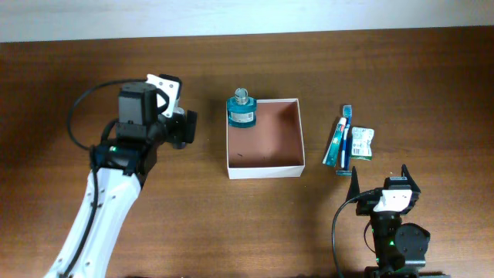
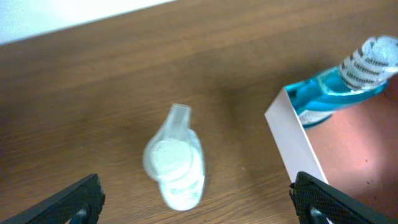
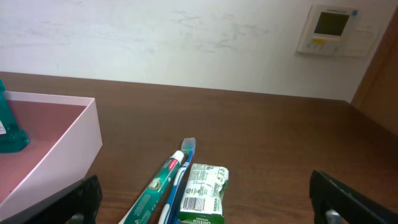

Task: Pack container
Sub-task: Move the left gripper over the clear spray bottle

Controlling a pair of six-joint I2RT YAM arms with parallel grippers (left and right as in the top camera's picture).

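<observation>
One square container, opening upward; left end effector apart, right end effector apart

Saw dark wooden tabletop. On it: container mid-table; toothpaste tube, toothbrush, green packet side by side on my right; small white plastic item left of container.

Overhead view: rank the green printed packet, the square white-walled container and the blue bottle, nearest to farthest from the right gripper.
1. The green printed packet, just ahead of the right gripper, right side.
2. The square white-walled container, table centre.
3. The blue bottle, at the container's far left corner.
</observation>
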